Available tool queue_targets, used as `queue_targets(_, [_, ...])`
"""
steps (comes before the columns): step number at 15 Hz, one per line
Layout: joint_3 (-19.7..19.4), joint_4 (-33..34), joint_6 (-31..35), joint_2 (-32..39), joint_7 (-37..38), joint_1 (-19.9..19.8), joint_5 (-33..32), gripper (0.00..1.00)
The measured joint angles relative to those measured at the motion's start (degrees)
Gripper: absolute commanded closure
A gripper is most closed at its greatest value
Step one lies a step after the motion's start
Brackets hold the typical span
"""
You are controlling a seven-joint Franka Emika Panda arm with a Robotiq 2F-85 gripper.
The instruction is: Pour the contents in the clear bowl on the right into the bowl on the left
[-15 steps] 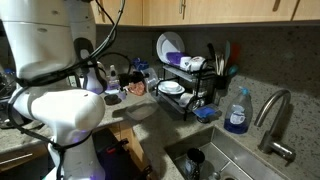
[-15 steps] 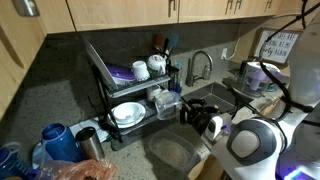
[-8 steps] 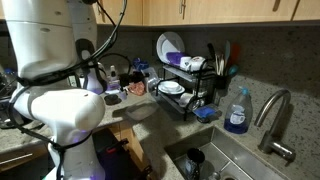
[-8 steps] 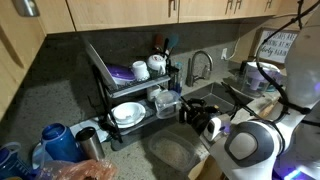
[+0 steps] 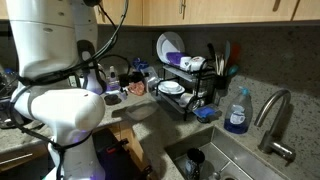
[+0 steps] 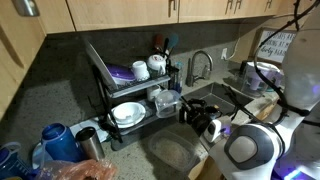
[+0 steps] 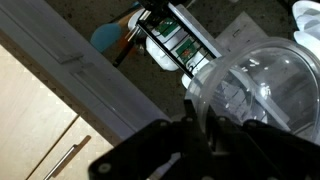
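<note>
In the wrist view the clear bowl (image 7: 268,85) fills the right side of the picture, directly against the gripper (image 7: 205,125), whose dark fingers (image 7: 196,112) rise from the bottom edge and meet the bowl's near rim. The jaws are closed tight on that rim, so the bowl is held by its edge. The contents cannot be made out through the glassy wall; only pale glints show there. Beyond the bowl in the same view are a white mug with a green patch (image 7: 175,45) and a blue object (image 7: 108,35), both blurred, and a wooden cabinet door (image 7: 45,110) crosses the left half. In both exterior views the gripper and bowl can be seen over the counter, next to the dish rack. A black dish rack (image 5: 190,95) (image 6: 105,85) with white plates (image 6: 128,113) stands on the speckled countertop (image 5: 140,110) next to the sink (image 5: 235,160) (image 6: 175,150), with the faucet (image 5: 275,115) (image 6: 200,65) behind the basin. A blue soap bottle (image 5: 237,112) stands between rack and faucet.
</note>
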Motion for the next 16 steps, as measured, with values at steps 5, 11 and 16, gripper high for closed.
queue_targets(5, [-0.29,0.24,2.07,1.24,-0.11,-0.81,0.01,0.97])
queue_targets(11, [-3.21,1.92,16.5,1.84,-2.67,-6.05,0.1,0.97])
queue_targets(16, [-7.89,2.88,30.94,-2.55,-3.41,-11.9,0.79,0.97])
